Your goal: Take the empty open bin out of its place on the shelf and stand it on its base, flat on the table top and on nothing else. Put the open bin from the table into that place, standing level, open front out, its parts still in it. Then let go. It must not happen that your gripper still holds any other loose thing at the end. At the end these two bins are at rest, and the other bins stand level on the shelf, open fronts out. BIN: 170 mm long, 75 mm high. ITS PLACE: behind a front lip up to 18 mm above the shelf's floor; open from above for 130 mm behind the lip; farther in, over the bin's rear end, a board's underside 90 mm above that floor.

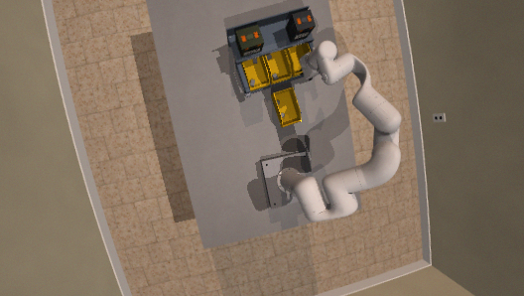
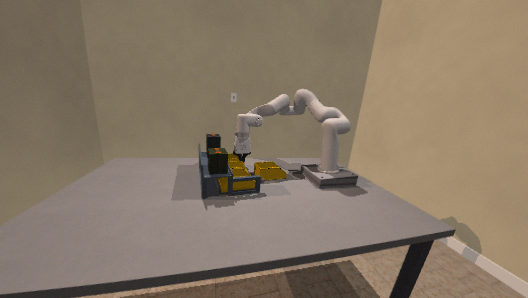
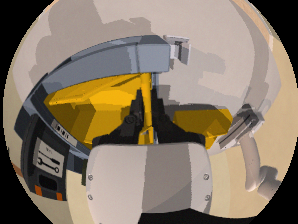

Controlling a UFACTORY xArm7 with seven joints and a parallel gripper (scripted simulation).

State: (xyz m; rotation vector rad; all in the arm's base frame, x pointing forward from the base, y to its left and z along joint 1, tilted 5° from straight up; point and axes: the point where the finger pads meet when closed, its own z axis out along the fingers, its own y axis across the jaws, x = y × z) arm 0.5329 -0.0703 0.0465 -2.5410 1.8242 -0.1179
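The empty yellow bin [image 1: 299, 52] [image 3: 107, 100] is in the right end place of the blue-grey shelf [image 1: 273, 39] [image 2: 213, 187] [image 3: 100, 57]. I see no parts in it. My gripper [image 2: 243, 158] [image 3: 147, 97] points down over its front and is shut on its thin front wall, one dark finger on each side. The bin looks low in its place; whether its base touches the shelf floor is hidden. The other open bin [image 1: 291, 117] [image 2: 270, 173] [image 3: 197, 121] stands on the table top [image 1: 198, 149] [image 2: 225, 235] in front of the shelf, with small grey parts in it.
Two more yellow bins [image 1: 254, 72] [image 1: 279, 65] with parts stand on the shelf beside the held one. Two dark boxes [image 1: 249, 40] [image 1: 302, 25] with orange marks stand on the shelf's upper board. The arm's base plate [image 1: 270, 186] [image 2: 332, 181] is in front of the table bin.
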